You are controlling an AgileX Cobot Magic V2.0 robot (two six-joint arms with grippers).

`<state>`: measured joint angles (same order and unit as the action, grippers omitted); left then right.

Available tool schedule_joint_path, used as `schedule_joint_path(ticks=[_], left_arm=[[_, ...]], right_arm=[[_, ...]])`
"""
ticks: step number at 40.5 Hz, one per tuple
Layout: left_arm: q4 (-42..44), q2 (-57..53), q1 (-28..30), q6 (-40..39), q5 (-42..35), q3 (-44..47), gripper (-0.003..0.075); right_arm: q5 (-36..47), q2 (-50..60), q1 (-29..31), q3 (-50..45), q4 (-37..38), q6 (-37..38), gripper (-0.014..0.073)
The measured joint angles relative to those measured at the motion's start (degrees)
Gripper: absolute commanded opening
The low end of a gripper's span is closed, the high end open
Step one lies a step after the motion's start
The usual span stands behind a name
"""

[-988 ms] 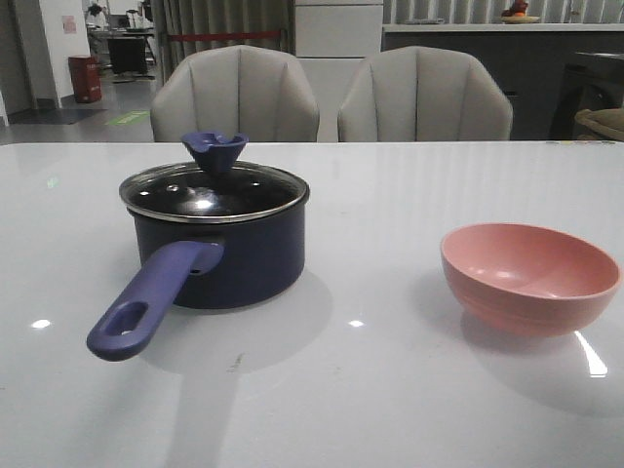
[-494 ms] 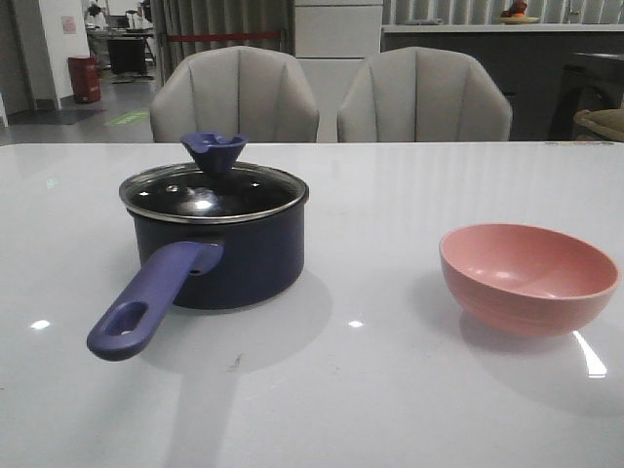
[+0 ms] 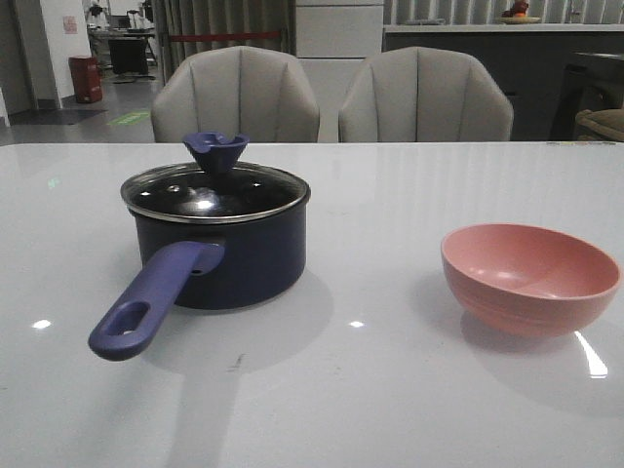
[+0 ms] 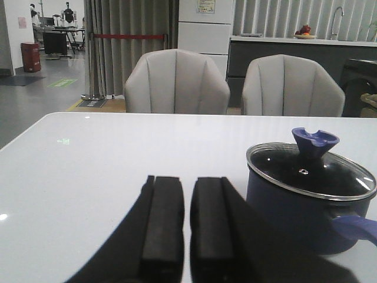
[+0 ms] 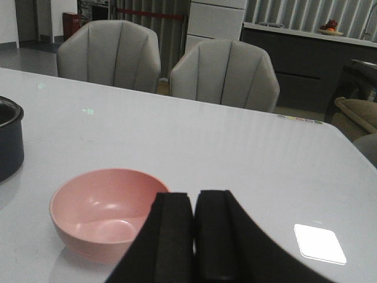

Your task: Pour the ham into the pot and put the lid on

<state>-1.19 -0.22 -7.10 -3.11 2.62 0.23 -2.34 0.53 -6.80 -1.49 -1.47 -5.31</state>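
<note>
The dark navy pot [image 3: 234, 258] stands on the left half of the white table, its blue-purple handle [image 3: 146, 302] pointing toward the front edge. The glass lid [image 3: 214, 190] rests on the pot, closing it. No ham shows in any view. In the left wrist view my left gripper [image 4: 187, 183] is shut and empty, low over the table beside the pot [image 4: 294, 212]. My right gripper [image 5: 195, 197] is shut and empty next to the pink bowl [image 5: 100, 212]. Neither gripper appears in the front view.
The pink bowl [image 3: 529, 278] sits on the right half of the table, and its inside looks empty. Two grey chairs [image 3: 234, 97] stand behind the far table edge. A bright light patch [image 5: 320, 243] lies on the table by the right gripper.
</note>
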Motion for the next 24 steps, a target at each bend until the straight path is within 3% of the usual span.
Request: schedule_joint_path(ticks=[24], left_arm=[[0.00,0.00,0.00,0.00,-0.08,0.00,0.0132]], right_arm=[[0.27,0.02,-0.36,0.00,-0.06,0.00,0.0155]])
